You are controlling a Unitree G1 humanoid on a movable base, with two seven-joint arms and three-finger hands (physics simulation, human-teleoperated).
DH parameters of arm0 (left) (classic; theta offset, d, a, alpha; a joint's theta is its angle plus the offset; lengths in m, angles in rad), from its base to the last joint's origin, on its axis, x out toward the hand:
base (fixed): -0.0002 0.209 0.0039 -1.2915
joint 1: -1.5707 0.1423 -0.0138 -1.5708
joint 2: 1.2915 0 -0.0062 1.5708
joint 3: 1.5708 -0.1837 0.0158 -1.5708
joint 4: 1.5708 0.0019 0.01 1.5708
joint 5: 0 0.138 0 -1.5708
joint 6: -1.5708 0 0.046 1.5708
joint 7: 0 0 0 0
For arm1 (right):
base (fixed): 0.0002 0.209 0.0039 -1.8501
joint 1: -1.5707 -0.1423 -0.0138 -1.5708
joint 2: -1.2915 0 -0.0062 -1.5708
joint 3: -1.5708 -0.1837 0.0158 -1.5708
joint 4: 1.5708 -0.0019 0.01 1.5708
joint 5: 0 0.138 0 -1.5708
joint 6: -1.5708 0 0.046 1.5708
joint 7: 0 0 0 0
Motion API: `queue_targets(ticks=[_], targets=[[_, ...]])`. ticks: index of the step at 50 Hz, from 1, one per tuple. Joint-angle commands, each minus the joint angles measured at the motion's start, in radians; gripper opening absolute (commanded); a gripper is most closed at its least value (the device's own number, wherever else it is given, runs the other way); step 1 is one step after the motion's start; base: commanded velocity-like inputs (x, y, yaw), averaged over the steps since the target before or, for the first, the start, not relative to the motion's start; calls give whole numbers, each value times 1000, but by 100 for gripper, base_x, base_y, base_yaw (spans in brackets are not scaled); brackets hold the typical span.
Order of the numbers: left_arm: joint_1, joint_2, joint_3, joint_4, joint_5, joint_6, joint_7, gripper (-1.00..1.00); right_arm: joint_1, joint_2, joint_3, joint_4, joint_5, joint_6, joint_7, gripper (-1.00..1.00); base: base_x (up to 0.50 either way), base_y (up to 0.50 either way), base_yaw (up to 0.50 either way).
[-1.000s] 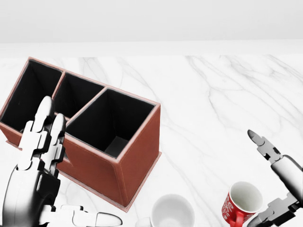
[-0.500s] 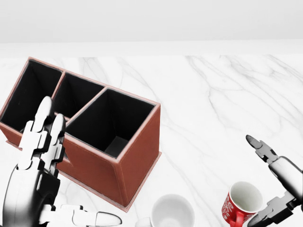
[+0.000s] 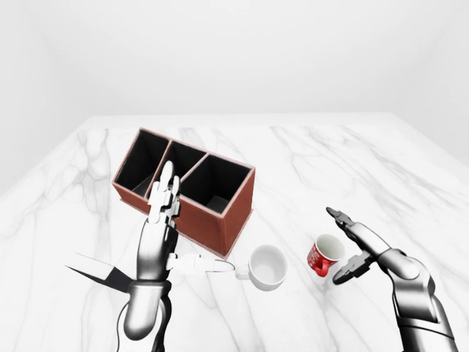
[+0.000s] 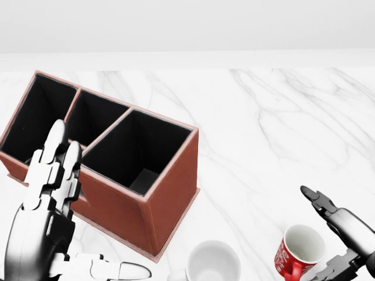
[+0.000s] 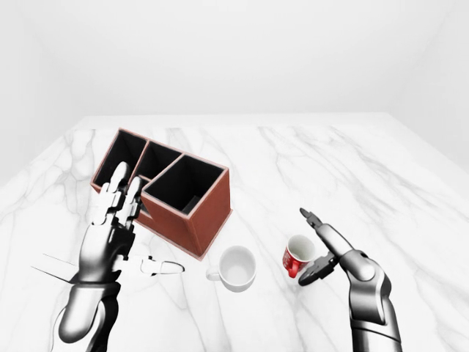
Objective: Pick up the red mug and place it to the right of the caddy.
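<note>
While the right hand (image 3: 350, 246) stood open and empty, the upright red mug (image 3: 324, 254) sat just to its left.

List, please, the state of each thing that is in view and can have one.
Red mug: upright, empty, on the table, not held.
White mug: upright, empty, on the table.
Caddy: upright, three compartments, nothing visible inside.
Right hand: open, fingers spread beside the red mug.
Left hand: open, raised, holding nothing.
</note>
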Motion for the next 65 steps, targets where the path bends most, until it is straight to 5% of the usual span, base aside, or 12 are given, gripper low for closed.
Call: queue_targets(ticks=[1, 65], targets=[[0, 0, 1, -1, 0, 0, 1, 100, -8, -13, -3, 40, 6, 0, -2, 95, 0, 0, 0], [-5, -1, 5, 12, 1, 0, 1, 100, -99, -66, 42, 204, 1, 0, -68, 95, 0, 0, 0]])
